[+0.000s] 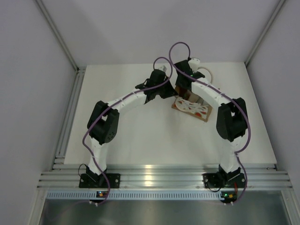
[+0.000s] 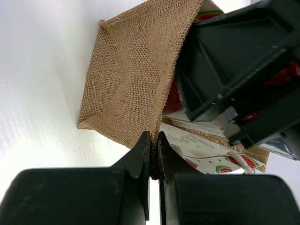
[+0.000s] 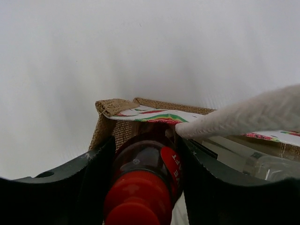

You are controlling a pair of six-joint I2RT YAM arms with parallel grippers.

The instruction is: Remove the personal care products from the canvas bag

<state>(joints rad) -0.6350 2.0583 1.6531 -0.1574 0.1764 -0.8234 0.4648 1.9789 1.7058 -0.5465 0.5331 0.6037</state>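
Observation:
The canvas bag [image 1: 192,108] lies tipped on the table's far middle, printed side up. My left gripper [image 2: 153,140] is shut on the burlap edge of the canvas bag [image 2: 131,75] at its mouth. In the right wrist view a red bottle [image 3: 140,183] with a red cap lies in the bag's mouth, cap toward the camera. My right gripper [image 3: 146,145] is open, one finger on each side of that bottle, close against it. A slice of the red bottle [image 2: 172,101] shows beside the right gripper's black body [image 2: 234,70]. A pale clear container [image 3: 272,166] lies deeper in the bag; other products are hidden.
A cream rope handle [image 3: 248,117] crosses just above my right finger; another loop [image 1: 208,75] lies behind the bag. Both arms meet over the bag, wrists almost touching. White walls and rails [image 1: 70,122] bound the table.

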